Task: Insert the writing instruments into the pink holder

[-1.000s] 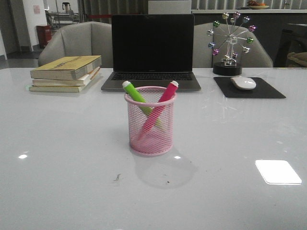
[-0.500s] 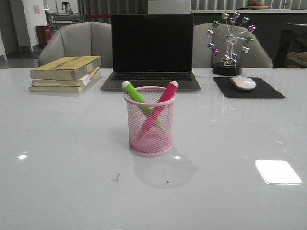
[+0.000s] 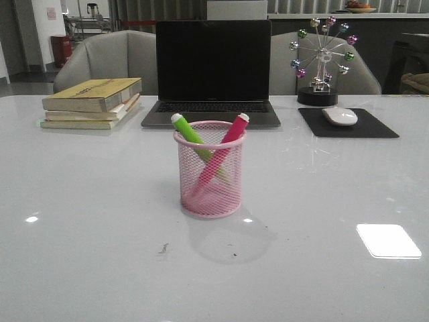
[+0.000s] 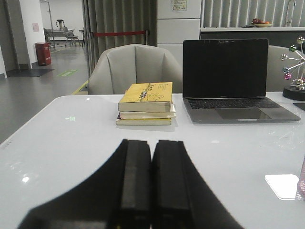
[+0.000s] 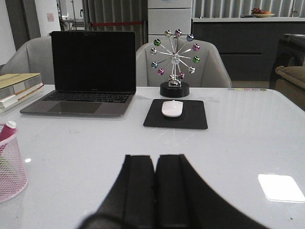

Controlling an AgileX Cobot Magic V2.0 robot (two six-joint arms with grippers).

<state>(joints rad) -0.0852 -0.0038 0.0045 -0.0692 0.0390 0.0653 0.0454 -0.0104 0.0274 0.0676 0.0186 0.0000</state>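
Markers (image 3: 213,144) crossed in pink cup (image 3: 211,194), mid-table (image 3: 87,221), laptop (image 3: 213,67) behind.

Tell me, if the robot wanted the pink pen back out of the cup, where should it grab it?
Probably by the whitish top end of the pink pen, coming from above. That end leans up and right past the rim of the cup, away from the green pen; the rest sits inside the mesh.

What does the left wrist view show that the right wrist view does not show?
Only the left wrist view shows the whole stack of books and the shut left fingers. Only the right wrist view shows the mouse on its black pad, the pink cup with the pink marker's tip, and the shut right fingers. Both show the laptop and the white table.
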